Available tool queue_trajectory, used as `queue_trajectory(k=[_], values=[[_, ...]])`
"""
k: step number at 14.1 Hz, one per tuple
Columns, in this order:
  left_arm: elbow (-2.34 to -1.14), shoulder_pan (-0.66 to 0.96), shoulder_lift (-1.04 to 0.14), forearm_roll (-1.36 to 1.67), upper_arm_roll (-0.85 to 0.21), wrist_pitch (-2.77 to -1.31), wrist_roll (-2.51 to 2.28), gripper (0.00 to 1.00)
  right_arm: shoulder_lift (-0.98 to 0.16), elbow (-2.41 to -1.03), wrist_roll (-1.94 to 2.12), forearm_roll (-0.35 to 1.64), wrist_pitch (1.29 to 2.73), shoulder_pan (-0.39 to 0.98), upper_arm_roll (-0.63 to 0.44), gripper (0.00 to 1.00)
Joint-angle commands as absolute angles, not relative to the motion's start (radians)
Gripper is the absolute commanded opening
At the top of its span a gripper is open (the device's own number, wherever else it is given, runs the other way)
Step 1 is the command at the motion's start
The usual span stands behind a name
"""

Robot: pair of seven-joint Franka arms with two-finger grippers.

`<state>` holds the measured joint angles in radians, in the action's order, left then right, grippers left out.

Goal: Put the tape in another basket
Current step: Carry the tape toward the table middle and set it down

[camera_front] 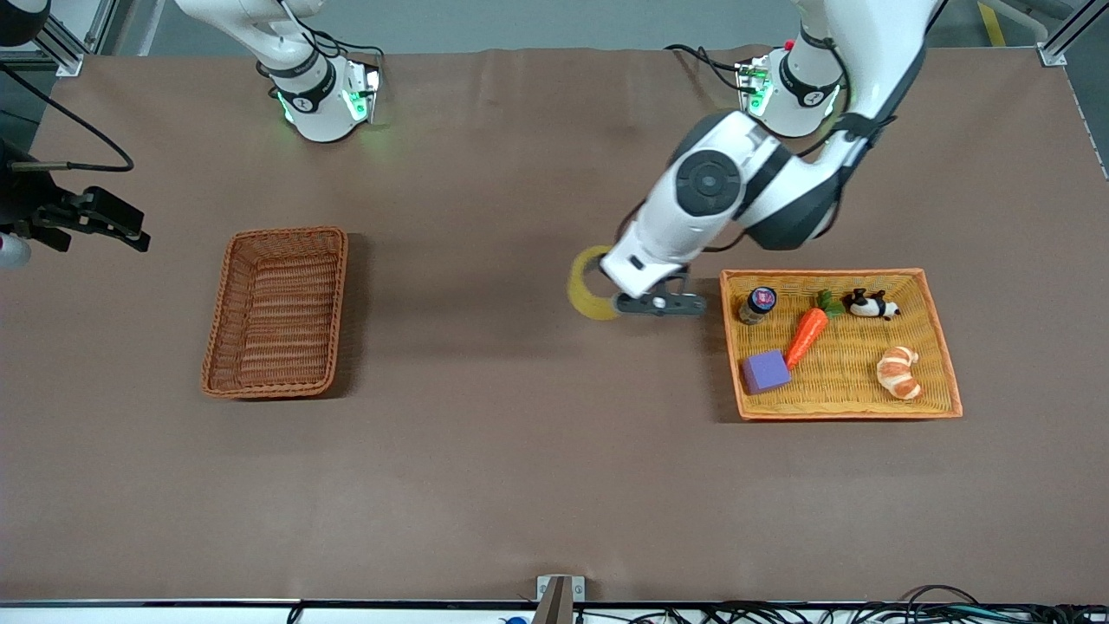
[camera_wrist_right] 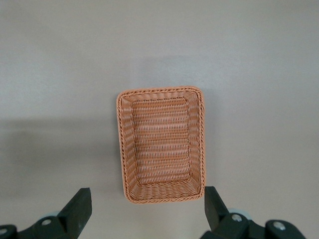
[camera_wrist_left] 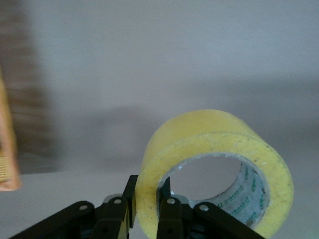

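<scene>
I see the brown cloth-covered bench (camera_front: 520, 451) carrying two woven containers well apart. Toward the left arm's end lies the wide, flat yellow-orange woven tray (camera_front: 940, 347), holding an orange toy carrot with a green top (camera_front: 807, 336), a purple foam block (camera_front: 765, 372), a golden toy croissant (camera_front: 898, 373), a black-and-white toy animal (camera_front: 871, 304) and a small dark-lidded jar (camera_front: 758, 305). Toward the right arm's end sits the reddish-brown woven wicker rectangular basket (camera_front: 275, 312), and my right wrist camera looks straight down into it (camera_wrist_right: 160, 144). The left pincer (camera_front: 645, 302) hangs over bare bench between the two containers, just beside the tray, and it is clamped on the translucent yellowish roll of packing tape (camera_front: 591, 283). In the left wrist view the roll (camera_wrist_left: 214, 169) stands on edge with one finger (camera_wrist_left: 168, 214) inside the wide hole and the other outside, pinching the ring's wall; printing shows on the inner core, though I can't read it at this blur. The right pincer (camera_wrist_right: 147, 211) is spread wide, held high above the basket, that arm waiting.
</scene>
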<state>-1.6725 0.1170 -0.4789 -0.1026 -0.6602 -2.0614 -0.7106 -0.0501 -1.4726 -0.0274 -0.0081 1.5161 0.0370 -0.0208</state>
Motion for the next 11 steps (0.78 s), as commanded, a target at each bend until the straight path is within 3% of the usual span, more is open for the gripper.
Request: queue_trajectory(k=[1, 4, 7, 11], values=[[-1.472, 0.239, -0.670, -0.129, -0.667, -2.043, -0.733, 0.11, -0.038, -1.477, -0.023, -0.012, 1.519, 0.034, -0.020, 1.00], [-1.317, 0.334, -0.828, -0.237, -0.661, -2.045, -0.784, 0.11, -0.038, -1.477, -0.021, -0.012, 1.520, 0.034, -0.020, 1.00], [-1.186, 0.470, -0.920, -0.252, -0.542, -2.092, -0.775, 0.12, -0.038, -1.477, -0.018, -0.012, 1.520, 0.034, -0.020, 1.00], [-1.163, 0.580, -0.968, -0.250, -0.410, -2.201, -0.759, 0.14, -0.058, -1.477, -0.017, -0.014, 1.517, 0.035, -0.018, 1.00]])
